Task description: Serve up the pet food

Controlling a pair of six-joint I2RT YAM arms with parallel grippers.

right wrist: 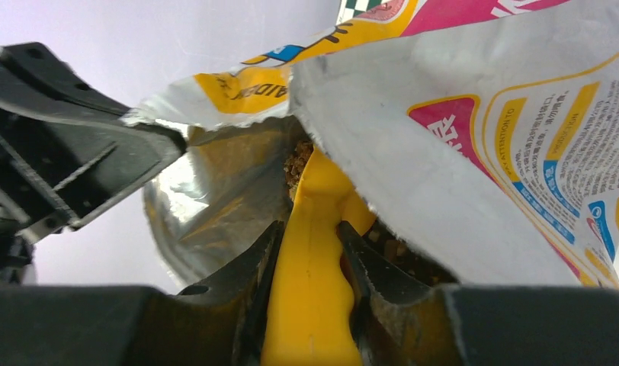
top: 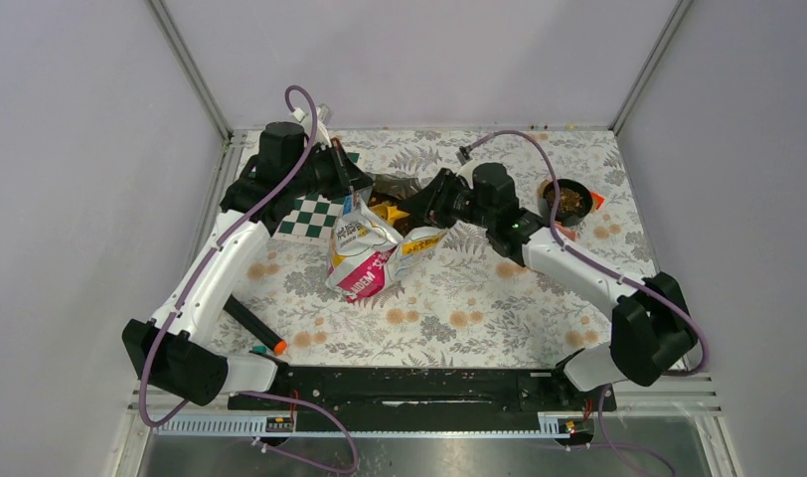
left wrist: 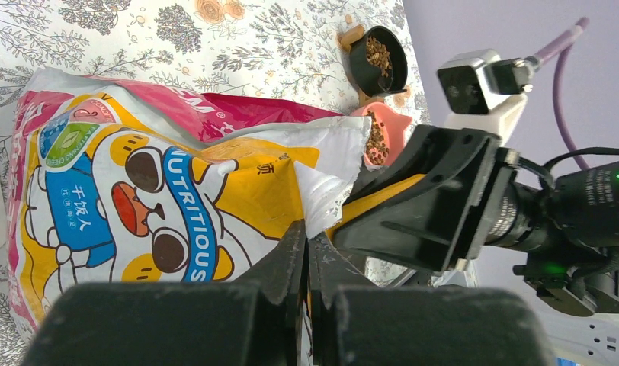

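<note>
A floral tablecloth [top: 479, 318] covers the table, and near its middle the yellow-and-pink bag [top: 365, 260] stands leaning with its torn mouth facing up. Left of the bag, under the left arm, lies a green-and-white checkered board [top: 310, 221]. The left gripper [left wrist: 306, 236] has its jaws pressed together on the white rim of the bag's mouth, holding it up. The right gripper [right wrist: 310, 236] reaches into that mouth, its jaws pinching the handle of a yellow scoop [right wrist: 310, 305]. A black marker [top: 252, 326] (orange-tipped) lies near the left arm's base. At the far right stand a black cup [left wrist: 357, 69] and, just beside it, a pink bowl [left wrist: 394, 120]. The kibble [right wrist: 297, 164] shows as small brown pellets inside the bag, by the scoop; more of it lies in the cup and in the pink bowl.
</note>
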